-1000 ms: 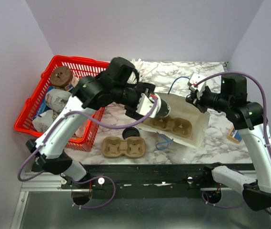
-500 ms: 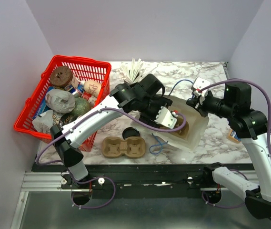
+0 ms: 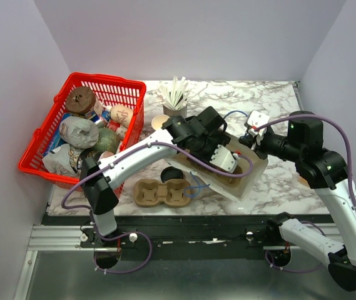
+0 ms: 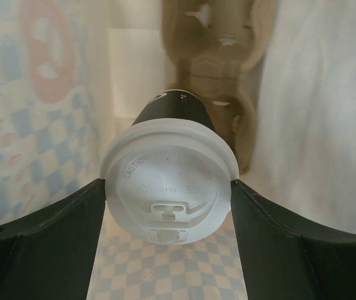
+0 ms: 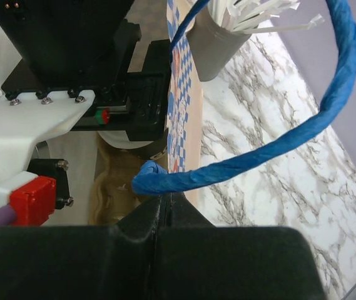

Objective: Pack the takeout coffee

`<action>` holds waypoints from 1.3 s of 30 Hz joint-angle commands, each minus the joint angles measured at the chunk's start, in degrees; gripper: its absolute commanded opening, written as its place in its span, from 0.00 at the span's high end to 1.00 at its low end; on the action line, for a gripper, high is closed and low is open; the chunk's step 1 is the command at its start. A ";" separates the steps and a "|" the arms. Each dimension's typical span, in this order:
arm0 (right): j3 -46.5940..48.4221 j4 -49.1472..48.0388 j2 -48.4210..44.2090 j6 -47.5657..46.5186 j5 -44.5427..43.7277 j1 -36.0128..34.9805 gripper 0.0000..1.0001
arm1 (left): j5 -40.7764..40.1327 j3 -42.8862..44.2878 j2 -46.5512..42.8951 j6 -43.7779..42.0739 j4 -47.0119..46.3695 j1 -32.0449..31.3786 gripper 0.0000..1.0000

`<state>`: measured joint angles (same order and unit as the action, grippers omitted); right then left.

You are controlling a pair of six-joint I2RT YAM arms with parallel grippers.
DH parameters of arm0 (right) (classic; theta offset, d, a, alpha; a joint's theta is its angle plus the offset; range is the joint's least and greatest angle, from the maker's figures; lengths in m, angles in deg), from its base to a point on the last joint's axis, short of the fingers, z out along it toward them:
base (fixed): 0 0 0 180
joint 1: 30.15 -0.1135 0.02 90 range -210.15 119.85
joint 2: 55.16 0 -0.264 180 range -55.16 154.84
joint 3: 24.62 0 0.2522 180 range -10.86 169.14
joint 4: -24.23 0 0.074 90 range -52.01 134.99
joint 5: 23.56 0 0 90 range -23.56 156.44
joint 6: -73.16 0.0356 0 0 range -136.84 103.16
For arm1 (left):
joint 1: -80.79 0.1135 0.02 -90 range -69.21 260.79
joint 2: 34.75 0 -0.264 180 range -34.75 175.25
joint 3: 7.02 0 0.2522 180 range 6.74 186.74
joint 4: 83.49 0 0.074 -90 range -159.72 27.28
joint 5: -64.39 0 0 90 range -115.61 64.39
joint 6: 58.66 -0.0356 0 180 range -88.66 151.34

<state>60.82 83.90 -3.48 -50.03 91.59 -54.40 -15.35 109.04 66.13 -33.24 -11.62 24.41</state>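
The takeout coffee (image 4: 168, 181), a dark cup with a white lid, sits between my left gripper's (image 4: 168, 189) fingers, which press on the lid's sides. It is inside the white paper bag (image 3: 253, 172), with a brown cup carrier (image 4: 215, 37) behind it. In the top view my left gripper (image 3: 231, 159) reaches into the bag's mouth and the cup is hidden. My right gripper (image 3: 251, 139) is shut on the bag's rim by its blue rope handle (image 5: 259, 144); the jaws (image 5: 165, 203) meet just under the handle's end.
A second brown carrier (image 3: 162, 192) lies near the table's front edge. A cream cup (image 3: 159, 122) and a holder of white stirrers (image 3: 176, 100) stand at the back. A red basket (image 3: 40, 147) of items is on the left. The checkered bag wall (image 5: 181, 119) faces the right wrist.
My left arm has stretched right and pushed the cup deeper into the bag. The bag has slid and tilted toward the front. My right gripper has kept its hold on the rim.
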 commanded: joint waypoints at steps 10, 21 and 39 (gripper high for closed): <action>-2.60 -7.59 -2.64 -1.00 -3.88 -1.33 1.00 | -1.82 2.81 4.23 0.50 4.47 -0.40 1.00; -5.41 -8.73 -4.39 0.58 -0.71 -2.73 1.00 | -1.48 0.27 6.35 2.00 2.62 -0.31 1.00; -8.13 -11.46 -6.06 0.76 1.58 -3.52 0.99 | 2.92 2.47 15.83 -3.45 5.10 1.71 1.00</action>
<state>52.38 76.66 -8.02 -50.22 89.16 -57.17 -14.72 113.24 77.08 -36.21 -8.34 25.31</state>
